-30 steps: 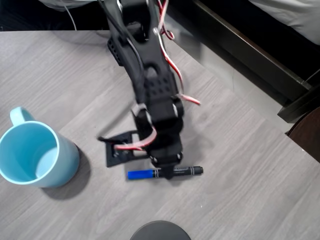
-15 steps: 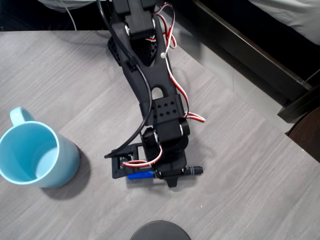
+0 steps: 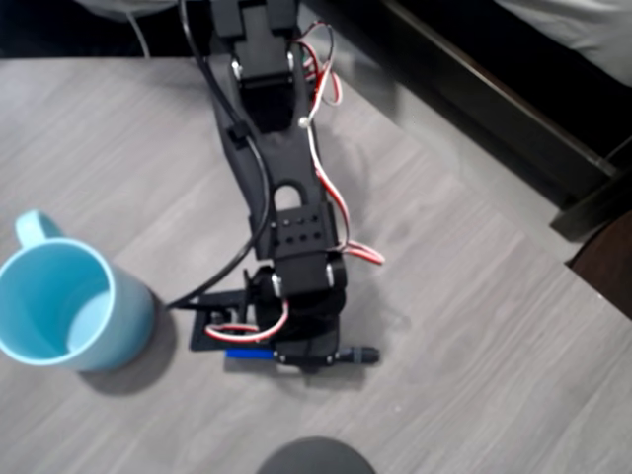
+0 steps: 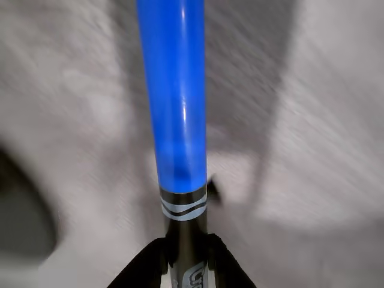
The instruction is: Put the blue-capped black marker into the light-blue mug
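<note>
Your black arm reaches down the frame, wrist bent low over the table.
In the overhead view your black two-finger gripper [image 3: 296, 355] sits at the arm's lower end, red-and-white wires looping around the wrist. In the wrist view its fingers [image 4: 144, 264] press on both sides of the blue-capped black marker [image 4: 178, 120], clamping its barrel.

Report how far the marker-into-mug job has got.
Done: the tool has reached the blue-capped black marker and, in the wrist view, its fingers flank the black barrel. In hand: the grasp; whether the marker has left the table is unclear. Left: carrying it to the light-blue mug, which holds no marker.
</note>
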You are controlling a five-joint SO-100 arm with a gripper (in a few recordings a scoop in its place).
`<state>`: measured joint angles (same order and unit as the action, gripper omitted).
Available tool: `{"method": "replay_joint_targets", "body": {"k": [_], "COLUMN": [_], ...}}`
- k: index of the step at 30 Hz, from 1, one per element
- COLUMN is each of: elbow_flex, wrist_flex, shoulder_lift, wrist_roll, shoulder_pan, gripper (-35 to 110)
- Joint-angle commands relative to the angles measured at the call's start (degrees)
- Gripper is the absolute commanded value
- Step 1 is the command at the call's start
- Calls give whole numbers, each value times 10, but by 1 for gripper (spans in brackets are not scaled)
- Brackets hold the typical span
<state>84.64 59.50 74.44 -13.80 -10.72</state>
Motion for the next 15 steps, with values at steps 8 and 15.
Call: {"method": "replay_joint_targets", "body": {"k": [8, 15], "elbow_flex": [-30, 65], "wrist_flex": [67, -7], "shoulder_lift": [313, 431], "wrist_roll": [24, -127], "shoulder_pan": [35, 186], "gripper": [0, 0]}}
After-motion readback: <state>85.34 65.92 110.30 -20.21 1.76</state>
